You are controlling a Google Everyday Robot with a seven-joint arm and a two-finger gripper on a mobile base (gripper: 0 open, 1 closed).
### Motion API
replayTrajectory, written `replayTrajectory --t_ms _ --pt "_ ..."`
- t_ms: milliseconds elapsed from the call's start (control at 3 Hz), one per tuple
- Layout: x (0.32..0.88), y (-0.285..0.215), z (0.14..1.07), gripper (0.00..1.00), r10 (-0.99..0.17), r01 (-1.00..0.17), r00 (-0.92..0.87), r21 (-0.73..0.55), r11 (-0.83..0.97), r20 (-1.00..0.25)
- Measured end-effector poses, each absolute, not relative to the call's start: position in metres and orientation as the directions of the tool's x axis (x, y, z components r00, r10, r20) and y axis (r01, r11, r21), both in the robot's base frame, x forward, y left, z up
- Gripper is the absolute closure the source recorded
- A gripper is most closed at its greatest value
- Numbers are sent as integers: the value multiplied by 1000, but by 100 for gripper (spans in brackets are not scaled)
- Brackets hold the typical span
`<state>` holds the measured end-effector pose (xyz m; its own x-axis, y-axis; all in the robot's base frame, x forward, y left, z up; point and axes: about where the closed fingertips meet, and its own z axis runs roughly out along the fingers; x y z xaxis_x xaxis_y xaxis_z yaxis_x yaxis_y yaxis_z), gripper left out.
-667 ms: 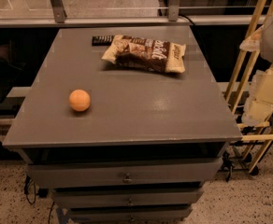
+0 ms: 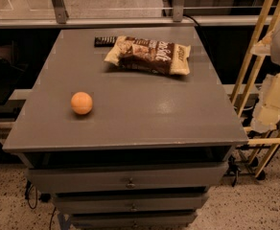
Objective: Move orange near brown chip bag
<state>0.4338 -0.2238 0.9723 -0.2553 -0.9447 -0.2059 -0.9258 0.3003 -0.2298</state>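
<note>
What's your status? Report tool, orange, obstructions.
Tool at right edge, beside the table. Orange front-left on it, apart from brown chip bag at rear. Nothing lies between them; black bar behind bag's left end.

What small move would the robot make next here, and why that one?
Probably it should swing the gripper from the right edge of the view, where it hangs beside the table, over toward the orange. The orange sits alone near the front left, well apart from the brown chip bag at the back, and nothing is holding it.
</note>
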Motion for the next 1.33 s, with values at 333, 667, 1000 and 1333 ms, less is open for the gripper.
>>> replayTrajectory --t_ms 333,667,1000,1333 --pt "430 -216 958 0 -919 -922 -258 -209 327 -298" --pt "435 -161 960 0 -849 -926 -194 -193 323 -491" --pt "445 -93 978 0 -724 -929 -150 -154 336 -673" --pt "443 -65 999 0 -646 -933 -134 -124 338 -751"
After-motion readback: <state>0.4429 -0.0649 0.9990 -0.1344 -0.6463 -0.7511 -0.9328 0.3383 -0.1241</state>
